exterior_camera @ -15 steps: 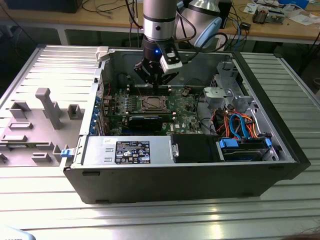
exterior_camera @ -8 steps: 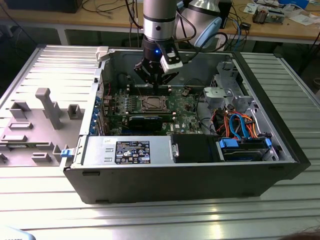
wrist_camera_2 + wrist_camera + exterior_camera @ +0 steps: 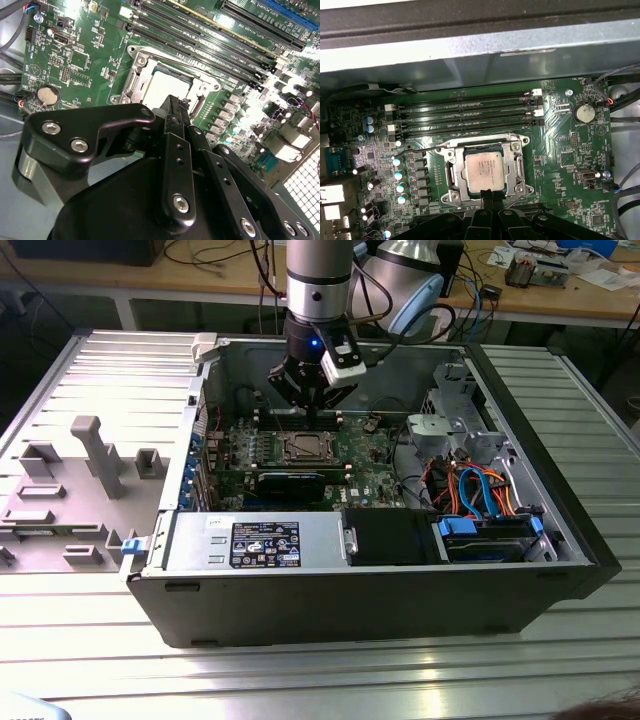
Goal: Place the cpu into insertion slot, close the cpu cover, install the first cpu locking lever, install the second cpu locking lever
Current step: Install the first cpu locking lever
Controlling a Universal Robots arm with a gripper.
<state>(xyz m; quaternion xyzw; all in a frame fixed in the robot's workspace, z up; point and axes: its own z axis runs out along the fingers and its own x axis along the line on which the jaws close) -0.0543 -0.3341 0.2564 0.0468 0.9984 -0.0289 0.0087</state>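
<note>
Open PC case (image 3: pixel 560 540) on slatted metal table (image 3: pixel 330 670); grey fixture blocks (image 3: pixel 95 455) near table's left edge. Cpu (image 3: pixel 484 171) seated in insertion slot (image 3: pixel 451 172), mid motherboard (image 3: pixel 570 150); cpu cover (image 3: pixel 517 167) down around it. Gripper (image 3: pixel 491 195) clenched, empty, tips at slot edge. Four memory slots (image 3: pixel 470 112) just beside. Label print illegible.

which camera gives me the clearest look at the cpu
The first wrist view: it faces the cpu nearly head-on, its pale metal face framed by the cpu cover, with the gripper at its edge. In the second wrist view the gripper's dark fingers hide part of it. In the exterior view it is a small square under the gripper.
</note>
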